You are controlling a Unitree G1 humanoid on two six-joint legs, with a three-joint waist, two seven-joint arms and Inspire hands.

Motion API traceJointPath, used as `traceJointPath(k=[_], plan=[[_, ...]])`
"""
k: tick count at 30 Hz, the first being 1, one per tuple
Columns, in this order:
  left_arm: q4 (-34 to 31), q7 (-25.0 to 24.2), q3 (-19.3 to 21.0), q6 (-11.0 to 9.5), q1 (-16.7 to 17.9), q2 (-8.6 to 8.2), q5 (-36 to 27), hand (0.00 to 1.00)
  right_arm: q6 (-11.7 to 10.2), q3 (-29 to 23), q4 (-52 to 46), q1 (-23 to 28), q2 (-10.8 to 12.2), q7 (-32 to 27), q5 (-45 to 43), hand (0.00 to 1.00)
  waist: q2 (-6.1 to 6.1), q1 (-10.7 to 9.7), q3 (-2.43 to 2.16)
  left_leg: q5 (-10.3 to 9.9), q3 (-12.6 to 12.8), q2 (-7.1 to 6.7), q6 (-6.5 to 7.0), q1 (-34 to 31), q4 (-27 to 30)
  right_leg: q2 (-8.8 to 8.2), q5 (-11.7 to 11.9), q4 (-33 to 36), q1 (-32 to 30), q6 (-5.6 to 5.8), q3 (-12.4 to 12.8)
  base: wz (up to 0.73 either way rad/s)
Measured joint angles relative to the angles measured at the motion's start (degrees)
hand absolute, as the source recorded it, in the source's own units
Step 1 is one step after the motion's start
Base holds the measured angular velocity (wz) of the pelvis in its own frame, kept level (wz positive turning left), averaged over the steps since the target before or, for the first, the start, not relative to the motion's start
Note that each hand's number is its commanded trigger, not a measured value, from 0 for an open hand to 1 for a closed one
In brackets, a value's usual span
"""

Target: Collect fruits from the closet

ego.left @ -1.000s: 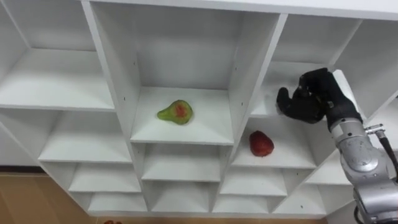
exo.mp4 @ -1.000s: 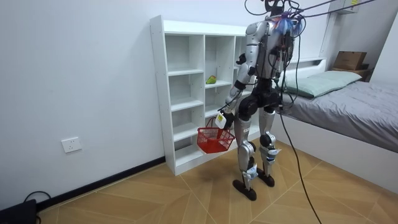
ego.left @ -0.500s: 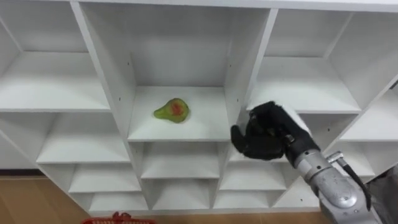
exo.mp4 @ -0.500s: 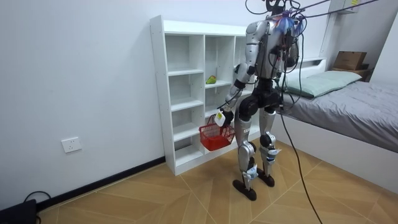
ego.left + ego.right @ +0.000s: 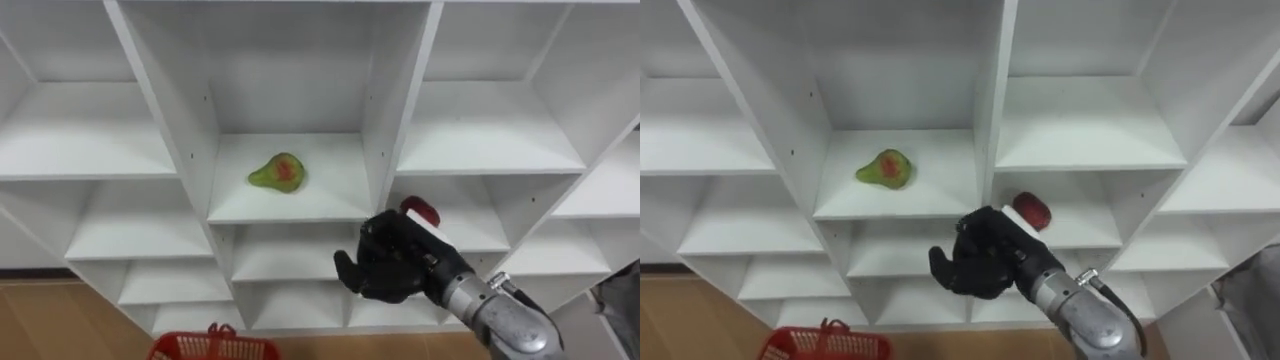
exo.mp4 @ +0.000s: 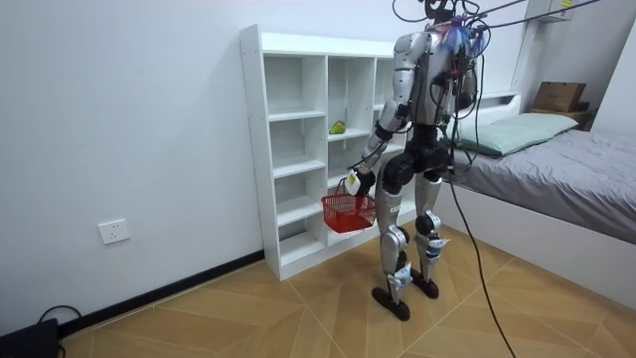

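A white closet (image 5: 395, 120) of open square compartments is seen from close in front, with the robot standing upright facing it. A green pear (image 5: 278, 172) with a red blush is seen lying on its side on the shelf of the middle column, well apart from both hands. One level lower, in the column to its right, a red fruit (image 5: 421, 211) is found on its shelf, its lower part hidden behind the robot's dark right hand (image 5: 395, 268). That hand is held in front of the closet, across the upright divider between the two columns and below the pear's shelf, with its back turned away from the camera. It appears to be nearer the camera than the red fruit, and whether it is open or closed cannot be told. In the room view, the left hand (image 6: 354, 180) is lowered at the robot's side, and a red basket (image 5: 200, 347) is hung from it by the handle, around which the hand is closed. The basket is held low in front of the closet's lower shelves, above a wooden floor (image 5: 50, 320).
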Motion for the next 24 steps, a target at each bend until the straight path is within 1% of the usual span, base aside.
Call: traceJointPath(k=[1, 3, 5, 8, 10, 11, 13, 14, 16, 18, 19, 22, 24], plan=[[-0.42, -0.18, -0.13, 0.01, 0.01, -0.19, -0.01, 1.0, 0.5, 0.58, 0.88, 0.05, 0.09, -0.06, 0.13, 1.0, 0.07, -0.04, -0.07, 0.0, 0.07, -0.03, 0.01, -0.48, 0.06, -0.11, 0.0, 0.2, -0.59, 0.0, 0.0, 0.0], [-1.14, -0.83, -0.45, 0.07, 0.12, -0.37, -0.06, 1.0, 0.97, 0.96, 1.43, 0.24, 0.13, -0.2, 1.35, 1.0, 0.33, -0.22, 0.09, 0.02, 0.16, -0.06, 0.03, -0.96, 0.13, -0.11, -0.02, 0.35, -1.26, 0.01, 0.06, -0.02], [-1.27, -1.23, -1.18, 0.08, -0.45, -0.43, -0.17, 1.0, 0.96, 1.28, 3.69, 0.01, 0.22, -0.9, 3.79, 1.0, 0.22, -0.37, 0.17, 0.05, 0.11, -0.04, 0.04, -1.24, 0.52, -0.14, -0.02, 0.56, -1.55, 0.01, 0.0, 0.02], [-1.43, -1.24, -3.04, 0.07, -0.56, -0.79, -0.8, 1.0, 0.96, 1.96, 8.69, -0.05, 0.72, -2.27, 6.01, 1.0, -0.13, -0.41, 0.0, 0.05, 0.05, -0.04, 0.04, -1.73, 0.74, -0.35, -0.03, 0.71, -1.93, 0.02, -0.17, 0.0], [-1.76, -1.21, -4.37, 0.02, -1.04, -1.11, -1.76, 1.0, 0.95, 2.07, 11.93, -0.65, 2.13, -2.67, 6.92, 1.0, -0.39, -0.43, -0.16, 0.06, 0.06, -0.03, 0.05, -3.37, 1.05, -0.42, -0.02, 0.91, -3.47, 0.0, -0.19, 0.0], [-1.74, -1.2, -4.67, 0.03, -1.19, -1.28, -2.2, 1.0, 0.95, 2.22, 12.97, -1.01, 2.45, -2.84, 7.58, 1.0, -0.44, -0.48, -0.11, 0.06, 0.05, -0.03, 0.05, -3.72, 1.2, -0.45, -0.01, 0.98, -3.77, 0.0, -0.27, 0.0], [-1.41, -1.36, -6.65, 0.09, -2.58, -2.09, -3.18, 1.0, 0.87, 4.23, 18.73, -3.21, 2.66, -3.48, 10.63, 1.0, -0.37, -0.57, -0.01, 0.05, -0.01, -0.06, 0.06, -5.23, 2.55, -0.69, -0.01, 1.91, -4.94, -0.01, -0.62, 0.06], [-1.41, -1.45, -6.97, 0.08, -3.05, -2.33, -3.43, 1.0, 0.88, 4.57, 20.04, -3.68, 2.71, -3.69, 10.85, 1.0, -0.32, -0.54, 0.11, 0.04, -0.01, -0.07, 0.07, -5.43, 2.7, -0.73, -0.01, 1.93, -5.04, -0.01, -0.7, 0.05], [-1.3, -1.95, -7.55, 0.08, -4.94, -3.2, -4.51, 1.0, 0.92, 5.55, 24.52, -5.47, 2.86, -3.85, 11.38, 1.0, 0.16, -0.18, 0.58, 0.08, -0.02, -0.07, 0.18, -6.63, 2.96, -0.82, -0.01, 3.04, -6.67, -0.01, -0.77, 0.02], [-1.36, -2.2, -8.28, 0.02, -5.83, -3.21, -4.47, 1.0, 0.94, 5.33, 26.17, -6.2, 3.03, -3.91, 12.78, 1.0, 0.67, -0.29, 0.82, 0.16, -0.06, -0.1, 0.3, -8.11, 3.59, -0.71, -0.03, 3.74, -8.16, -0.02, -1.0, 0.0], [-1.35, -2.53, -8.44, 0.02, -6.01, -3.16, -4.46, 1.0, 0.89, 5.22, 26.45, -6.28, 3.06, -3.92, 13.73, 1.0, 0.99, -0.29, 0.86, 0.16, -0.07, -0.09, 0.31, -9.01, 4.06, -0.78, -0.02, 3.91, -8.9, -0.04, -1.11, 0.0], [-1.77, -3.83, -8.59, 0.01, -6.13, -2.98, -4.63, 1.0, 0.73, 5.36, 30.6, -7.19, 3.93, -4.2, 18.4, 1.0, 1.15, -0.43, 0.78, 0.16, -0.28, 0.02, 0.3, -10.35, 4.77, -0.92, 0.09, 3.88, -9.94, -0.22, -1.08, 0.0], [-2.48, -4.62, -8.8, -0.3, -6.14, -3.16, -5.52, 1.0, 0.4, 5.51, 32.43, -7.4, 4.16, -4.25, 20.83, 1.0, 1.22, -0.17, 0.71, 0.24, -0.25, -0.03, 0.37, -11.29, 4.91, -1.02, 0.09, 4.33, -10.98, -0.22, -1.06, 0.0]])
